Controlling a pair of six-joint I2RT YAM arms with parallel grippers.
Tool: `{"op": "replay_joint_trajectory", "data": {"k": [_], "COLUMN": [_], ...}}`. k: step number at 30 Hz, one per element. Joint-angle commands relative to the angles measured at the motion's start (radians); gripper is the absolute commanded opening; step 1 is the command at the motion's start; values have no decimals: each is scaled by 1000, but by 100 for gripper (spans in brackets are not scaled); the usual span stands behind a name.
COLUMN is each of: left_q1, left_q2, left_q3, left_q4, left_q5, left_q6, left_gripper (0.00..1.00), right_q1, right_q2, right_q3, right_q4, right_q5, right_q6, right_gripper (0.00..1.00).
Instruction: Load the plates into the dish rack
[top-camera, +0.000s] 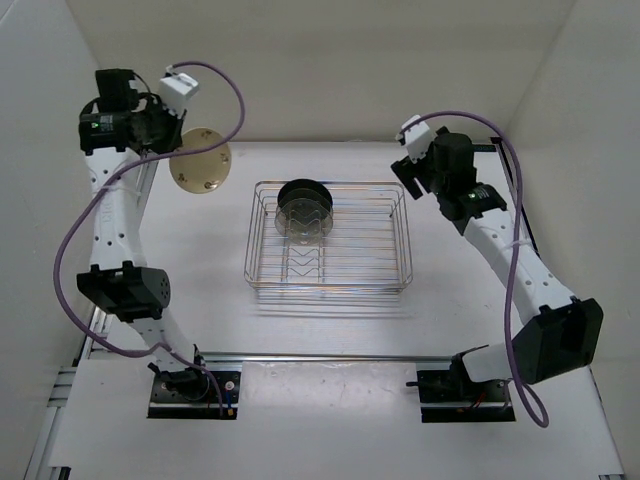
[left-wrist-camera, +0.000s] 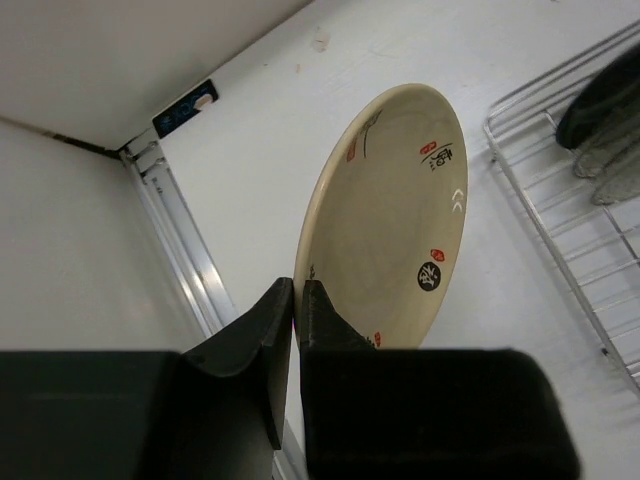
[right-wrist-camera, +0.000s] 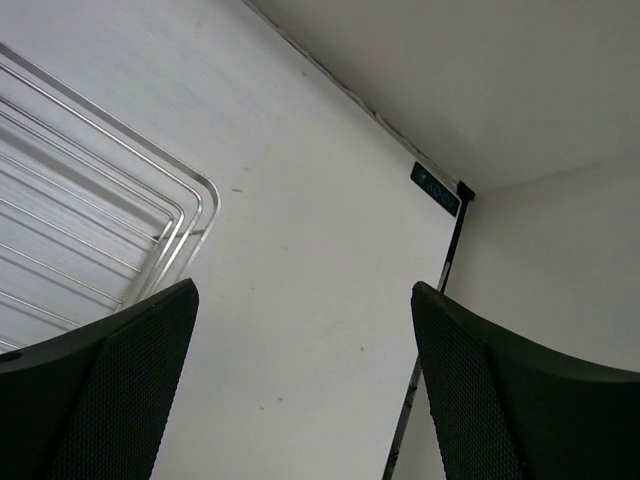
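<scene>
My left gripper (left-wrist-camera: 297, 290) is shut on the rim of the cream-yellow plate (left-wrist-camera: 390, 215), holding it up in the air left of the dish rack; the plate shows in the top view (top-camera: 199, 161) at the back left. The silver wire dish rack (top-camera: 330, 285) sits mid-table. A glossy black plate (top-camera: 304, 192) and two greyish translucent plates (top-camera: 304, 219) stand in the rack's back left part. In the left wrist view the rack's corner (left-wrist-camera: 545, 215) and those plates (left-wrist-camera: 600, 110) show at the right. My right gripper (right-wrist-camera: 305, 330) is open and empty, above the table right of the rack's corner (right-wrist-camera: 175, 215).
White enclosure walls stand at the back and both sides. An aluminium rail (left-wrist-camera: 180, 240) runs along the left wall and a dark rail (right-wrist-camera: 440, 290) along the right. The arm bases sit at the near edge (top-camera: 320, 385).
</scene>
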Motion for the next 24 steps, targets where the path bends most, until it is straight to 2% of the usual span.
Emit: {"op": "replay_joint_trajectory", "data": {"k": [1, 4, 7, 17, 24], "left_q1": [-91, -187, -289, -540, -749], "left_q2": [-58, -129, -164, -186, -290], "left_q3": [-81, -218, -283, -211, -372], "left_q4": [12, 99, 133, 147, 257], "left_q5": [-104, -179, -248, -416, -586], "left_q6": [-5, 17, 41, 84, 151], "left_gripper": [10, 10, 10, 10, 10], "right_q1": [-64, -123, -187, -350, -391], "right_q2": [-60, -87, -112, -155, -155], "right_q3": [-35, -58, -87, -176, -216], "right_q4": [18, 9, 9, -11, -11], "right_q5": [-36, -56, -81, -159, -181], "right_q6": [49, 49, 49, 78, 97], "right_gripper": [90, 90, 90, 90, 91]}}
